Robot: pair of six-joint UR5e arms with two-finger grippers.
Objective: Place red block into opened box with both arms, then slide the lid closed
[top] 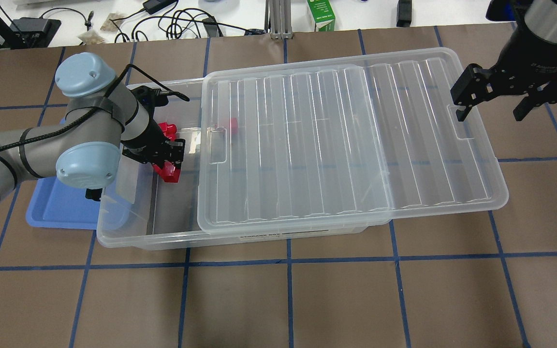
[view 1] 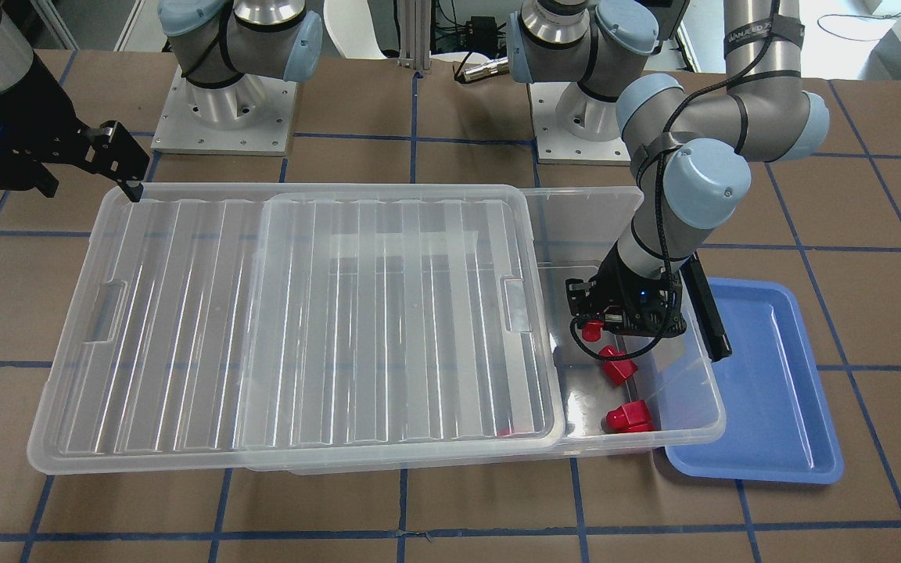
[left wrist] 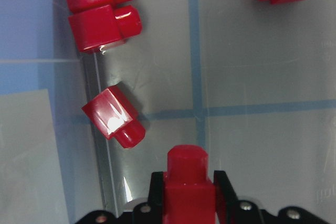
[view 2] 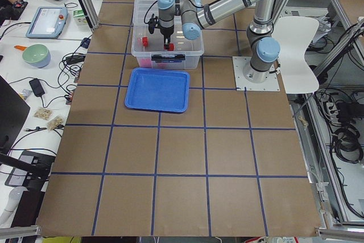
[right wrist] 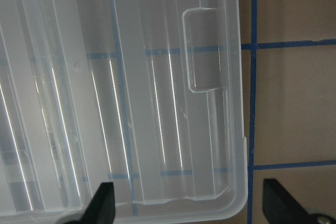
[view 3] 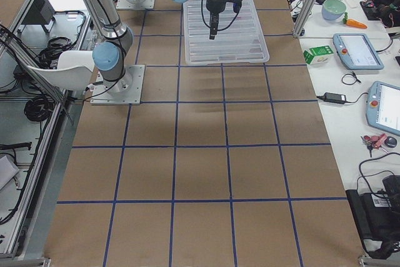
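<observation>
The clear box (top: 128, 239) lies across the table. Its ribbed lid (top: 346, 145) is slid toward my right side, which leaves the box's left end uncovered. My left gripper (top: 169, 169) reaches down into that uncovered end, shut on a red block (left wrist: 189, 182) with its stub pointing sideways. Loose red blocks (left wrist: 113, 116) (view 1: 629, 417) lie on the box floor nearby, and one (top: 233, 124) shows through the lid. My right gripper (top: 490, 116) hangs open high above the lid's far short end, beside the notch (right wrist: 202, 51), with nothing between its fingers.
A blue tray (view 1: 771, 391) with nothing in it sits against the box's uncovered end, under my left arm's elbow. Both arm bases (view 1: 224, 109) stand behind the box. Brown table with blue tape lines surrounds the box on the near side.
</observation>
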